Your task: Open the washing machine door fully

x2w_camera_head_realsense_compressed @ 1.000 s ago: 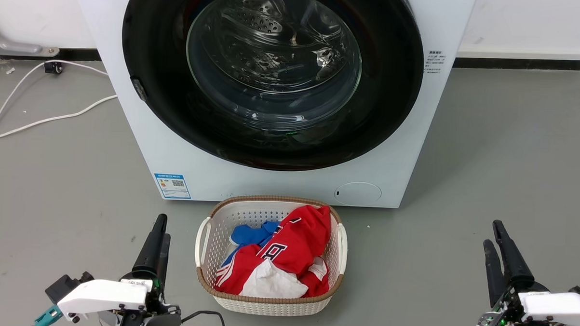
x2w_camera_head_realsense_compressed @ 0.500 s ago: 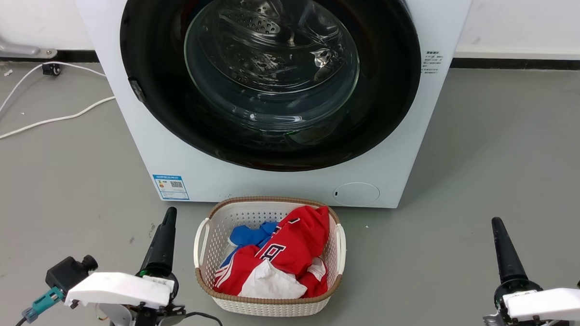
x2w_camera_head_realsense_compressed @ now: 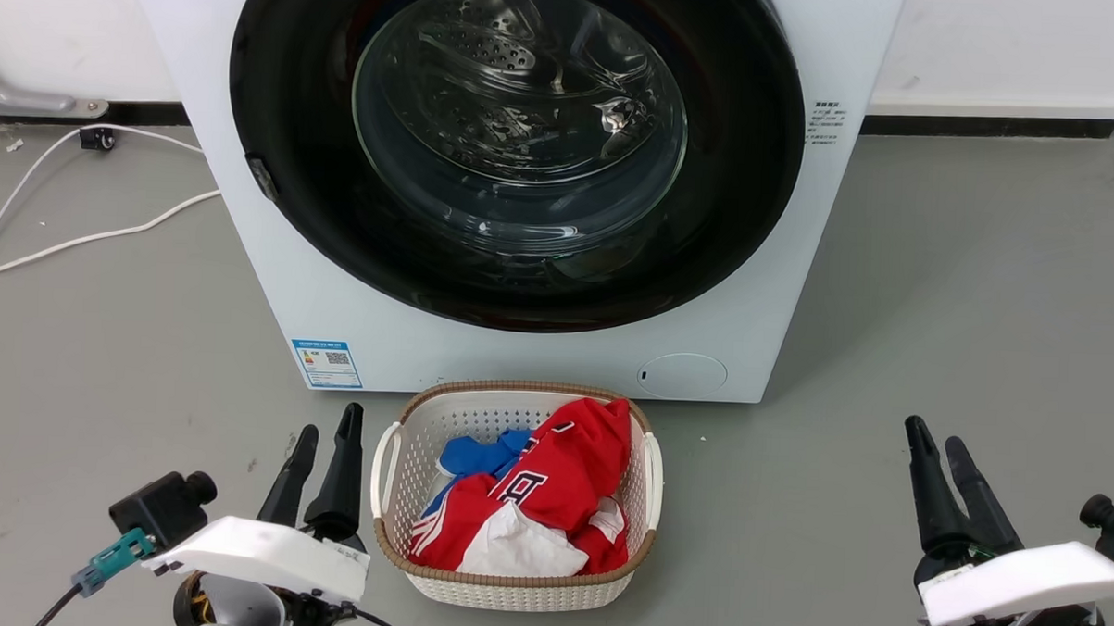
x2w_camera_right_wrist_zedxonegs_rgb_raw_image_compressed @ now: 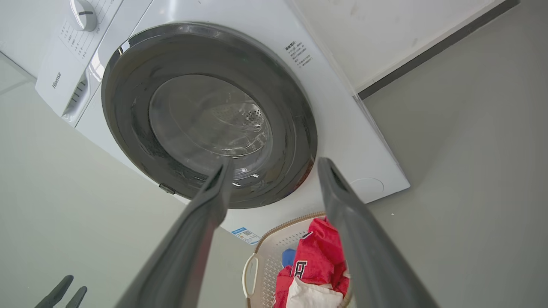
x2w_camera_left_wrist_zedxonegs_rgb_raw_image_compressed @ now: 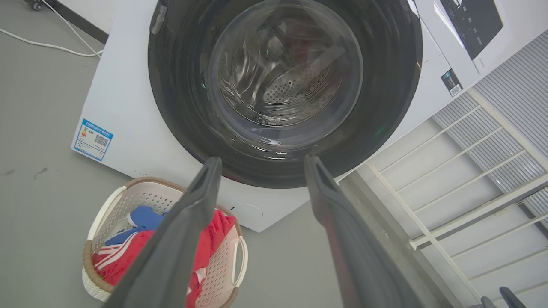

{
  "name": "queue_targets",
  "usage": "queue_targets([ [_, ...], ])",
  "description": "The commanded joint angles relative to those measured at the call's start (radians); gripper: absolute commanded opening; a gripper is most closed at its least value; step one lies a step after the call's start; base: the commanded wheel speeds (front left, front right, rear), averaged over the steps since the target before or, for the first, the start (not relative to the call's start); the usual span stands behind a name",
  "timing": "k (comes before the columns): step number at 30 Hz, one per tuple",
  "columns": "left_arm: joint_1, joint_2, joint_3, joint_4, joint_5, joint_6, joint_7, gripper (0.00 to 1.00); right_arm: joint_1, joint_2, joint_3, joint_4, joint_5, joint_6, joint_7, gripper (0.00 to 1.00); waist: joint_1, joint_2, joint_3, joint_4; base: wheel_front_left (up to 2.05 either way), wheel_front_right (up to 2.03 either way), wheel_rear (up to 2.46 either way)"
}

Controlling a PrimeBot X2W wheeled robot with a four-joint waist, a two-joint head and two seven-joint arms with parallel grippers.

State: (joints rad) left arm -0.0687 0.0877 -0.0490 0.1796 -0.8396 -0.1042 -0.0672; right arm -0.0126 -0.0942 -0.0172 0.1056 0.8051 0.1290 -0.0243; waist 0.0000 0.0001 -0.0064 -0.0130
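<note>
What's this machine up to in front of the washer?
A two-armed robot faces the washing machine, whose door is shut. Its left pincer and right pincer are both open, low near the floor on either side of a laundry basket of clothes, touching nothing. Opening the door has not yet begun.

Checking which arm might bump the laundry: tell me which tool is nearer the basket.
The left tool: it stands right beside the basket's left handle, not touching it. The right tool stands far off across the floor.
</note>
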Motion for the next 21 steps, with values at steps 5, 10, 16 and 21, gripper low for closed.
queue_targets([
  [5, -0.012, 0.023, -0.025, -0.018, 0.120, 0.030, -0.027, 1.00, 0.003, -0.015, 0.005, -0.043, -0.136, 0.001, 0.000, 1.00, 0.0000, -0.0001, -0.003, 0.000, 0.00, 0.00, 0.00],
  [10, -0.010, 0.039, -0.045, -0.027, 0.197, 0.053, -0.041, 1.00, 0.012, -0.010, 0.001, -0.066, -0.229, 0.001, -0.005, 1.00, 0.0000, -0.0001, -0.004, -0.001, 0.00, 0.00, 0.00],
  [16, -0.013, 0.060, -0.065, -0.036, 0.275, 0.078, -0.059, 1.00, 0.020, 0.003, -0.010, -0.086, -0.323, 0.002, -0.006, 1.00, 0.0000, -0.0001, -0.003, -0.002, 0.00, 0.00, 0.00],
  [21, -0.012, 0.075, -0.083, -0.037, 0.334, 0.098, -0.073, 1.00, 0.026, 0.011, -0.016, -0.098, -0.401, 0.002, -0.009, 1.00, 0.0000, -0.0001, -0.003, -0.004, 0.00, 0.00, 0.00],
])
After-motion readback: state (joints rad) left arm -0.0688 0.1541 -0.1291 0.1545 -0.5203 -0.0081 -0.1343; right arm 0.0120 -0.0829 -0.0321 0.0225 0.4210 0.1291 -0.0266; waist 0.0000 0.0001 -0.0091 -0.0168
